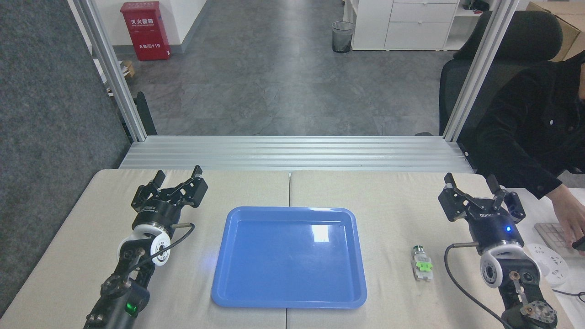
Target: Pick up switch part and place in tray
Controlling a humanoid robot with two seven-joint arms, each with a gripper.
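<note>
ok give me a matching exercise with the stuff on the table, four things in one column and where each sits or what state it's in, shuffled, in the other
Column one:
1. glossy blue plastic tray
2. small white switch part with green clip
3. black left gripper
4. black right gripper

Column two:
A. open, above the table's far right
B. lying on the beige table between tray and right arm
C. centre of the table, nothing in it
D. open, above the table's far left

Pairs: 1-C, 2-B, 3-D, 4-A

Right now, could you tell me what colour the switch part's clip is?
Bright green, on the switch part; head view.
</note>
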